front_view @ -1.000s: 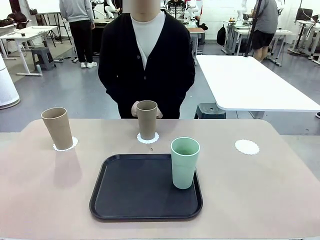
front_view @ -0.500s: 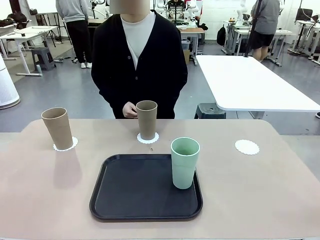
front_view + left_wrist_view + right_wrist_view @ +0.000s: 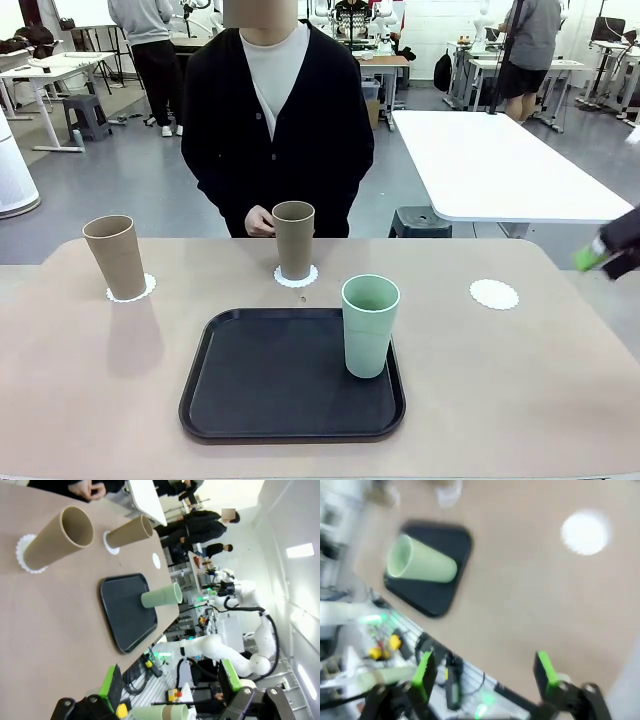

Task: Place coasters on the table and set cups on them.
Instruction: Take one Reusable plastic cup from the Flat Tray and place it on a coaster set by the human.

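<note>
Two tan cups stand upright on coasters: one [image 3: 115,255] at the far left on its coaster [image 3: 133,291], one [image 3: 294,238] at the far middle on its coaster [image 3: 296,278]. The mint green cup [image 3: 370,325] stands on the right part of the black tray [image 3: 260,385]. A bare coaster [image 3: 494,294] lies on the table [image 3: 520,370] at the right. My right gripper [image 3: 600,258] enters at the right edge, above the table, open [image 3: 484,675], with the green cup [image 3: 420,565] and bare coaster [image 3: 585,532] blurred below it. My left gripper [image 3: 170,690] is open and holds nothing, well back from the cups [image 3: 57,540].
A person in a dark cardigan stands at the far edge, one hand [image 3: 259,222] just behind the middle cup. A white table [image 3: 500,165] stands beyond the right corner. The tray takes up the middle front of the tabletop.
My right gripper has come into the front view at the right edge. The person shifted slightly left earlier. Cups, coasters and tray have stayed put.
</note>
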You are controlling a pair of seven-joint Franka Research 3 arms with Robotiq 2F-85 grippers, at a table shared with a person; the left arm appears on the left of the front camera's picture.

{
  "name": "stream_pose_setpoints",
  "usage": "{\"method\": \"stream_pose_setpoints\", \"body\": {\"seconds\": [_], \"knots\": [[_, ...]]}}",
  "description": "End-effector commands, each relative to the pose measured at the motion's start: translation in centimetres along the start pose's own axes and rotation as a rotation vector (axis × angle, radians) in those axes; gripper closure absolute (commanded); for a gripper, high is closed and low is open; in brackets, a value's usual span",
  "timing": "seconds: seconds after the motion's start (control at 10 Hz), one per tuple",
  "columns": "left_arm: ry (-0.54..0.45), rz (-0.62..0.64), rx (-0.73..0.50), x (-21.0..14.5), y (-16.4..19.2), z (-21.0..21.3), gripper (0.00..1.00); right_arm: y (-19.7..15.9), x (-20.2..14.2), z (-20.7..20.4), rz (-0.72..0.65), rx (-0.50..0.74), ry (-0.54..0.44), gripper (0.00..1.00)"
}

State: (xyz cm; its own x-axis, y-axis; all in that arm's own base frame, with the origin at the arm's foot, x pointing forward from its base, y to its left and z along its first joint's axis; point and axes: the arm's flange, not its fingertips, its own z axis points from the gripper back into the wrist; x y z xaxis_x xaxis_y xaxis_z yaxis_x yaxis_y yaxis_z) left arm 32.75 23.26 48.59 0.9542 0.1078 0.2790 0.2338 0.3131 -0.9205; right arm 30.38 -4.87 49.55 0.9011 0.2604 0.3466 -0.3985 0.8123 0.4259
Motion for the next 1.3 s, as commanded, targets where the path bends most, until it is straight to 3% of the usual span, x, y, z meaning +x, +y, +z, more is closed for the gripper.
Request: {"method": "stream_pose_setpoints", "body": {"seconds": [0.0,0.2,0.3,0.4,0.8,0.9,1.0,1.2], "knots": [[-0.005,0.0,-0.015,-0.2,-0.2,0.3,0.0,0.4,-0.9,-3.9,0.191,-0.076,0.109,0.0],[-0.005,0.0,-0.015,-0.2,-0.2,0.3,0.0,1.9,-1.9,-6.1,0.299,-0.138,0.107,0.0],[-0.005,0.0,-0.015,-0.2,-0.2,0.3,0.0,2.3,-2.2,-6.3,0.301,-0.097,0.099,0.0],[-0.005,0.0,-0.015,-0.2,-0.2,0.3,0.0,1.7,1.6,-3.5,0.236,-0.103,0.155,0.0],[-0.005,0.0,-0.015,-0.2,-0.2,0.3,0.0,1.8,1.8,-3.4,0.259,-0.093,0.137,0.0],[-0.005,0.0,-0.015,-0.2,-0.2,0.3,0.0,1.0,2.2,-2.9,0.38,-0.078,0.07,0.0],[-0.005,0.0,-0.015,-0.2,-0.2,0.3,0.0,1.4,4.0,-3.8,0.627,-0.06,0.059,0.0],[-0.005,0.0,-0.015,-0.2,-0.2,0.3,0.0,2.4,8.3,-6.6,0.821,-0.019,0.086,0.0]]}}
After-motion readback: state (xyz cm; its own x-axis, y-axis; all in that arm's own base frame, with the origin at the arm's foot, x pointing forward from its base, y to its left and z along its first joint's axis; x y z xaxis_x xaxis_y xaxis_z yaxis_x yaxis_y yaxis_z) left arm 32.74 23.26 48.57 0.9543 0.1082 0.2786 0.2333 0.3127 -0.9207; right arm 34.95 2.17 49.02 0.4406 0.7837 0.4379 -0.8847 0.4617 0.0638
